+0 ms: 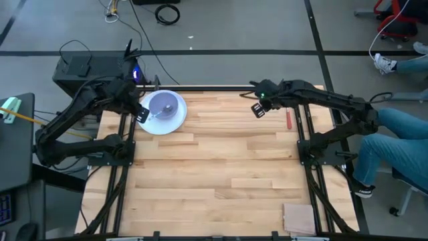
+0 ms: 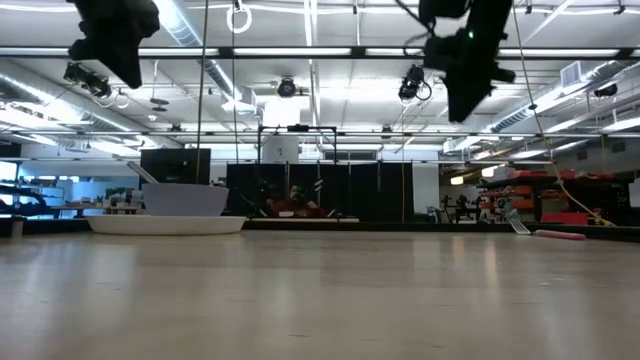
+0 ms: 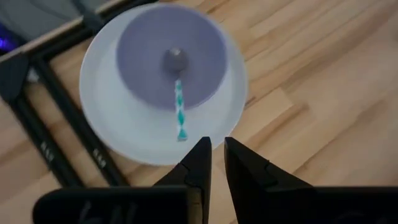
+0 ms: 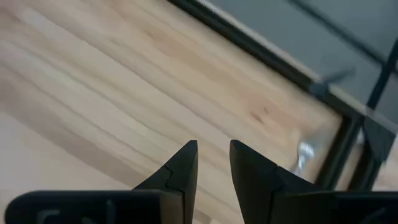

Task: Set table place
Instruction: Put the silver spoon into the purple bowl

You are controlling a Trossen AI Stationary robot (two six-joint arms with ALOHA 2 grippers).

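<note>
Left gripper (image 3: 214, 152) hangs over the left rim of the big round white plate (image 1: 175, 123) at the light wood worktop's (image 1: 214, 174) far left, jaws slightly parted, holding nothing. Lavender-blue bowl (image 1: 165, 106) sits on the plate, small spoon (image 3: 178, 99) inside. Right gripper (image 4: 212, 155) hovers far right, jaws narrowly apart, empty; red-handled fork (image 1: 289, 119) lies just right of it.

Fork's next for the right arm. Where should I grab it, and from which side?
Grip the fork mid-handle, coming straight down. It seems to lie flat on the table beside the right rail, handle along it, so probably close the fingers across the handle's width. The right gripper hangs open just left of it, above the wood.
</note>
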